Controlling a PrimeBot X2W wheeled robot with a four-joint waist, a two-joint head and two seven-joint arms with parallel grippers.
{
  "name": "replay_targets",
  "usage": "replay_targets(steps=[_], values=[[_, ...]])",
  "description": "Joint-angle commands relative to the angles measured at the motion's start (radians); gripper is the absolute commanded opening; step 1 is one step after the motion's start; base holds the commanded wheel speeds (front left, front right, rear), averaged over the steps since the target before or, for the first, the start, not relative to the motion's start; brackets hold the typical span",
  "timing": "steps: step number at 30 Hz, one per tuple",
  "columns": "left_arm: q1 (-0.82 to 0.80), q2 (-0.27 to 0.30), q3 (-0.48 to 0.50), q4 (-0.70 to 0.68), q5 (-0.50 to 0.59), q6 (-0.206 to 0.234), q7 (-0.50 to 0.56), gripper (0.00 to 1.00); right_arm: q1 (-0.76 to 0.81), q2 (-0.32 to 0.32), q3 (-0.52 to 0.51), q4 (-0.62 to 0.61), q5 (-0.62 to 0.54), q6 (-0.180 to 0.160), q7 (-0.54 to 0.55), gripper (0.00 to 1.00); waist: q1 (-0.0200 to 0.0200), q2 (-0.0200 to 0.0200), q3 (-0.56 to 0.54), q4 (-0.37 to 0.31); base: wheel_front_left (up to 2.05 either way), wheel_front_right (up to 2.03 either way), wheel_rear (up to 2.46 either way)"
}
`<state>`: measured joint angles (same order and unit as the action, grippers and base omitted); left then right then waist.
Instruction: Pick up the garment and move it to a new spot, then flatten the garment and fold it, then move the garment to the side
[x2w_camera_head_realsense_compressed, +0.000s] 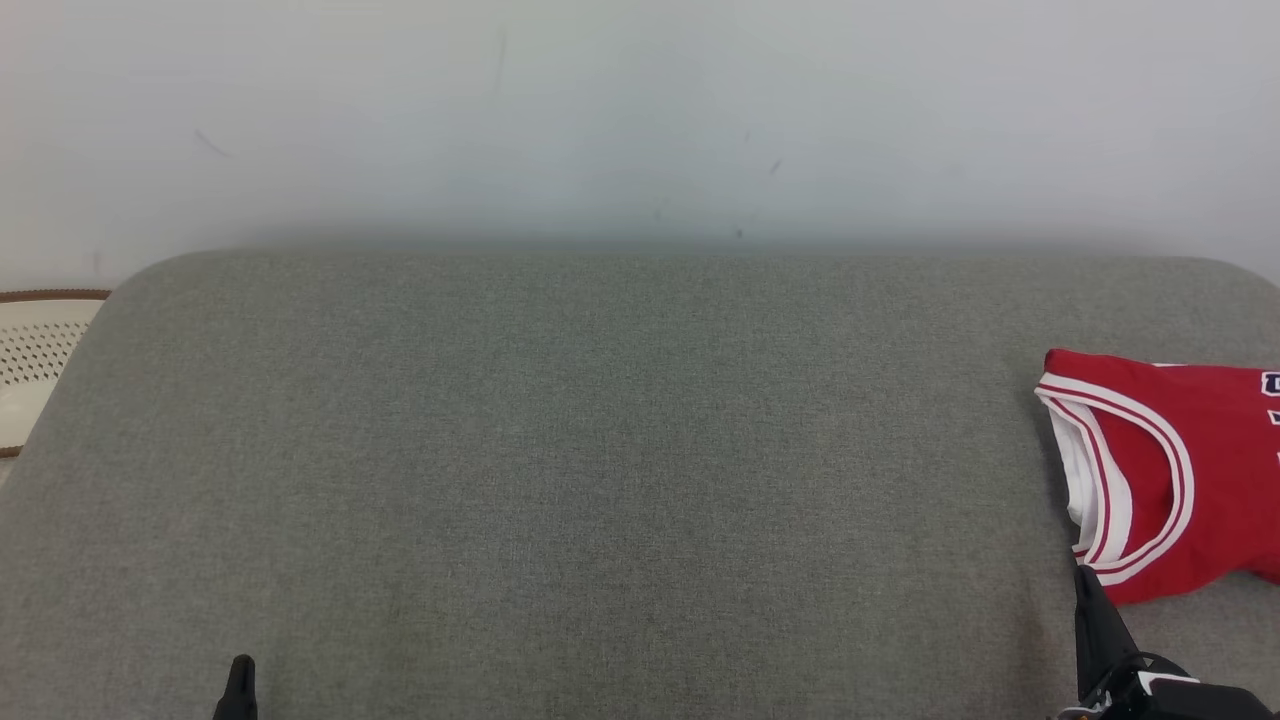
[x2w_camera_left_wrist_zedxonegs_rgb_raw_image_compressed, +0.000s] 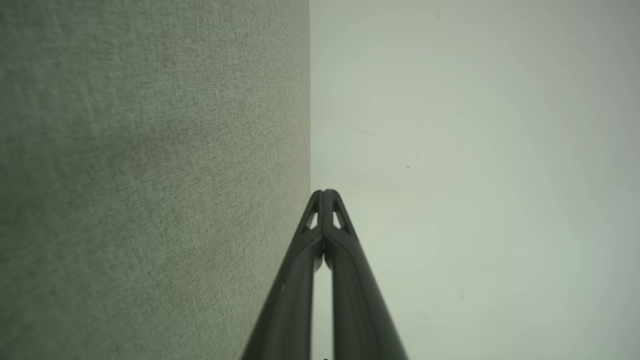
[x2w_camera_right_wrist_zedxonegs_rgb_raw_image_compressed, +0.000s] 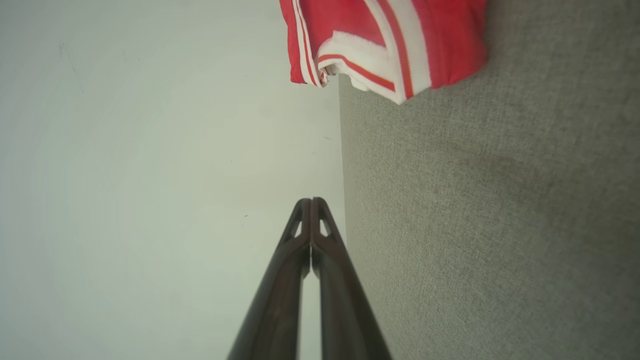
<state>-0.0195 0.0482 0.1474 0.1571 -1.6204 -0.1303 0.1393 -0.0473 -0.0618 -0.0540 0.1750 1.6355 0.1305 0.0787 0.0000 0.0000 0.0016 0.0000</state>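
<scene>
A folded red jersey with white and red trim (x2w_camera_head_realsense_compressed: 1190, 470) lies at the right edge of the grey fabric surface (x2w_camera_head_realsense_compressed: 600, 450), partly cut off by the head view. It also appears at the top of the right wrist view as the red jersey (x2w_camera_right_wrist_zedxonegs_rgb_raw_image_compressed: 385, 40). My right gripper (x2w_camera_head_realsense_compressed: 1085, 585) is shut and empty at the lower right, its tip just below the jersey's near corner, apart from it; its fingertips (x2w_camera_right_wrist_zedxonegs_rgb_raw_image_compressed: 311, 201) meet. My left gripper (x2w_camera_head_realsense_compressed: 240, 670) sits at the lower left, shut with nothing in it, tips together (x2w_camera_left_wrist_zedxonegs_rgb_raw_image_compressed: 325, 192).
A pale wall (x2w_camera_head_realsense_compressed: 640, 110) rises behind the grey surface. A cream perforated object with a brown rim (x2w_camera_head_realsense_compressed: 35, 360) stands off the left edge. The surface has rounded back corners and wide bare room in its middle and left.
</scene>
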Motion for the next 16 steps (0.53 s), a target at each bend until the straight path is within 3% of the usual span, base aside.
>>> replay_targets(steps=[1, 16], values=[[0.003, 0.004, 0.002, -0.003, -0.003, -0.002, 0.000, 0.00, 0.013, 0.003, -0.003, -0.002, -0.004, 0.000, 0.000, 0.00, 0.0000, 0.0000, 0.000, 0.000, 0.00, 0.00, 0.00], [0.003, 0.004, 0.002, -0.003, -0.003, -0.002, 0.000, 0.00, 0.013, 0.004, -0.004, -0.002, -0.006, 0.000, 0.003, 0.00, 0.0000, 0.0000, 0.000, 0.000, 0.00, 0.00, 0.00]])
